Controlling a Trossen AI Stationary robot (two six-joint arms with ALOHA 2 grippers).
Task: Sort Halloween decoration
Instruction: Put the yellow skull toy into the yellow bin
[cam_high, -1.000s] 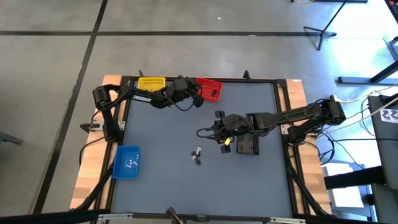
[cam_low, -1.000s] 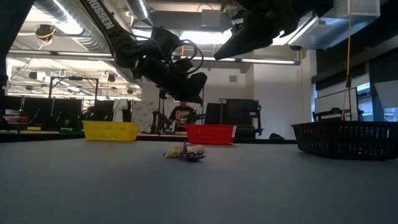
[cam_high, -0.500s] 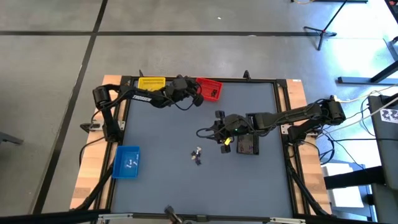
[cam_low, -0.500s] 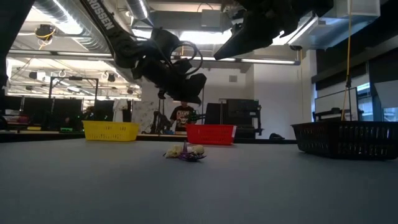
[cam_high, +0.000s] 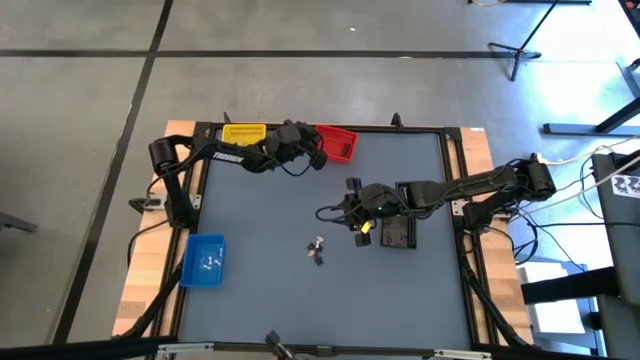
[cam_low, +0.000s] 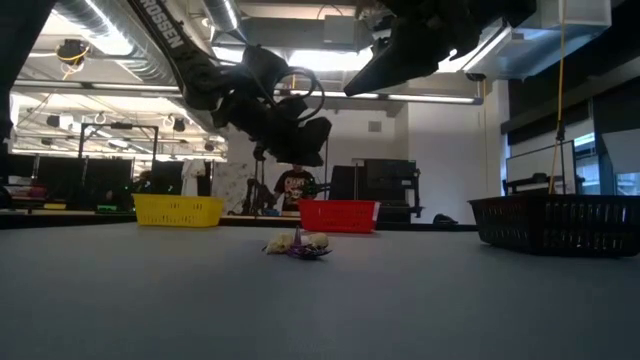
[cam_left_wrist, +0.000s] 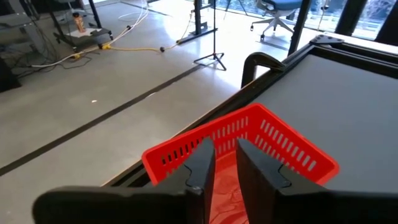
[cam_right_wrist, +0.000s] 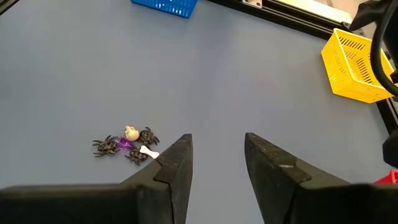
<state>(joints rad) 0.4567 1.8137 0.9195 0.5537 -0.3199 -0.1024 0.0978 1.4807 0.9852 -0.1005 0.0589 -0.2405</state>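
Some writing is readable: pale capitals on the left arm in the low view, seemingly the end of the maker's name, "…OSSEN".

Taking the red bin (cam_high: 337, 143) as the landmark, the left gripper (cam_high: 318, 152) is hanging at that bin's near-left corner, above its rim; its wrist view is looking past two fingers (cam_left_wrist: 202, 165) set slightly apart, nothing between them, onto the red mesh wall. The yellow bin (cam_high: 243, 134) is sitting just beside the red bin, along the same far edge of the table (cam_high: 400, 290). The Halloween decoration (cam_high: 317, 250), a small cluster of dark spiders, one purple piece, a pale skull and a white bit, is lying on the mat well apart from the red bin, toward the near edge. The right gripper (cam_high: 352, 220) is hovering between the cluster and the black bin (cam_high: 398, 232), fingers (cam_right_wrist: 175, 163) parted and empty. The blue bin (cam_high: 204, 260) is resting far from the red one, at the near left.

Compared with a second ago, the left gripper has barely shifted; everything else is staying put.
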